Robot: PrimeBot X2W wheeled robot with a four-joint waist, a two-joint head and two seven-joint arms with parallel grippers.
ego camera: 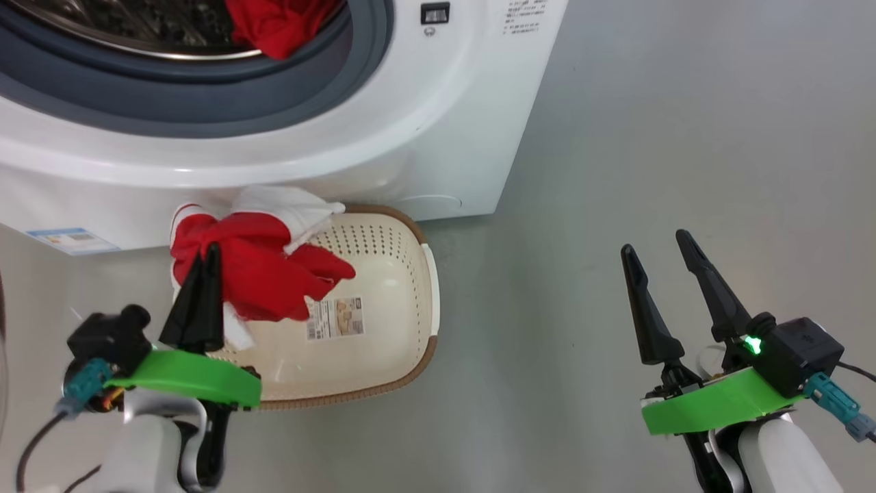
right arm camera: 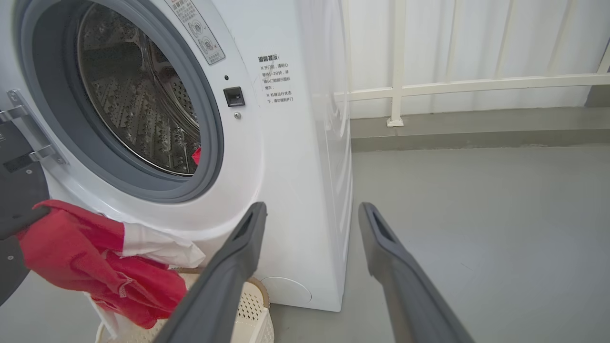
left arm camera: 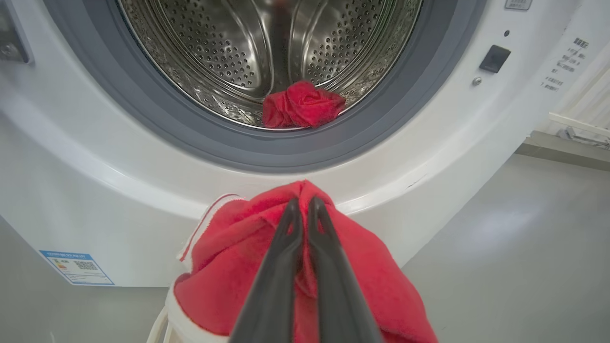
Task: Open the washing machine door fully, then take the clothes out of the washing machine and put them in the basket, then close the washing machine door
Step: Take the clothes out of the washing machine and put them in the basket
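My left gripper (ego camera: pixel 207 257) is shut on a red and white garment (ego camera: pixel 256 263) that hangs over the left half of the cream basket (ego camera: pixel 404 287), which stands on the floor against the washing machine (ego camera: pixel 424 137). The left wrist view shows the fingers (left arm camera: pixel 286 238) pinching the red cloth (left arm camera: pixel 228 247). A second red garment (left arm camera: pixel 302 105) lies at the front lip of the steel drum (left arm camera: pixel 228 52), also seen in the head view (ego camera: pixel 277 27). My right gripper (ego camera: pixel 660 263) is open over bare floor, right of the basket. A dark part of the door (right arm camera: pixel 14 190) shows at the left edge.
Grey floor (ego camera: pixel 684 137) spreads to the right of the machine. A white railing (right arm camera: pixel 452 85) and a low kerb run behind it. A blue label (left arm camera: pixel 76 267) sits low on the machine's front.
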